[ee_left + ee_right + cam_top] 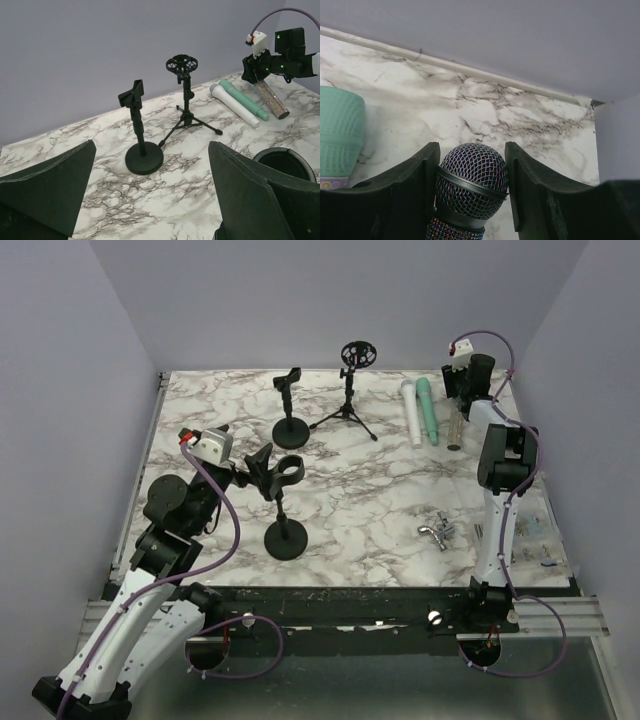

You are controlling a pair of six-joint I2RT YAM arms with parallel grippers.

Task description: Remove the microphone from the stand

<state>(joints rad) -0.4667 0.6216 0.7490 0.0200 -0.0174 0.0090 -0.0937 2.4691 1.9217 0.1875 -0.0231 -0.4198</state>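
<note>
right gripper: At the far right I see it about half open on the glitter microphone, one finger on each side of the mesh head.
glitter microphone: It is off every stand. Its tail rests on the table and its head points to the far wall. I cannot tell whether the held end touches the marble.
left gripper: The jaws stand wide and hold nothing. It is at the near left, just beside the top of the ring stand. I cannot tell whether they touch.
ring stand: It stands upright on a round base, and its ring holds nothing.
clip stand: It stands upright farther back, and its clip is bare.
tripod mount: It sits just right of the clip stand with a round cage on top.
white microphone: It lies flat at the far right, beside the teal one.
teal microphone: It lies between the white and glitter ones.
writing: I see a small mark below the teal head in my right wrist view, too small to read.
metal fitting: It lies at the near right, well apart from the microphones.
</note>
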